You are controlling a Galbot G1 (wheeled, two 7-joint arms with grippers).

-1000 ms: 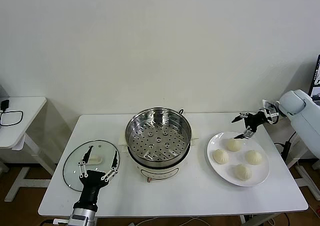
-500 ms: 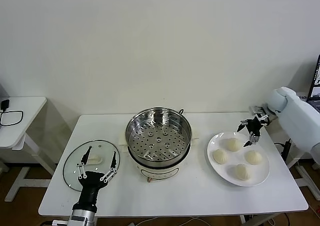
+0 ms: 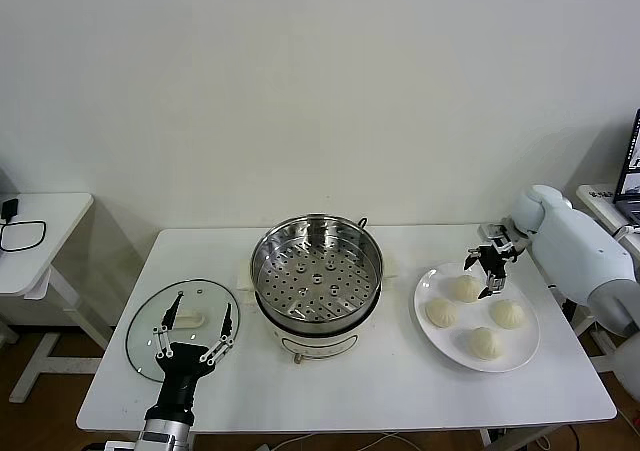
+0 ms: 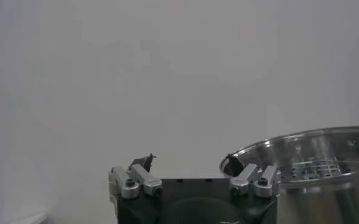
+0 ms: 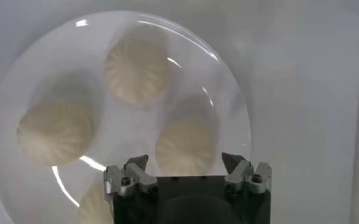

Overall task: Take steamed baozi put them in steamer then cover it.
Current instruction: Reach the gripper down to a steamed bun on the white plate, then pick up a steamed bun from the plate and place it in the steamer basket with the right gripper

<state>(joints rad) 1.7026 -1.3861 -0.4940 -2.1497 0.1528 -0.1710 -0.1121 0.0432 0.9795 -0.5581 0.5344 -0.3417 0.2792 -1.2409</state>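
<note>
Right hand (image 3: 489,272), fingers spread wide, is hovering over the rear of the white plate (image 3: 525,352), holding nothing. Four steamed baozi (image 3: 466,288) are sitting on that plate; the steamer (image 3: 316,271) is standing open mid-surface. Left hand (image 3: 196,334), also spread, is waiting above the glass lid (image 3: 143,323).

Risk: baozi are sitting close together, so a descending finger may be denting a neighbour or squashing the soft dough.

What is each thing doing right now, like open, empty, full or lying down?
Steamer: uncovered, tray empty.
Glass lid: off, lying flat on the table left of the steamer.
Plate: holds four buns.
Buns: all on the plate, none picked up.
Right gripper: fingers open, above the plate's far edge.
Left gripper: fingers open, over the lid, holding nothing.
</note>
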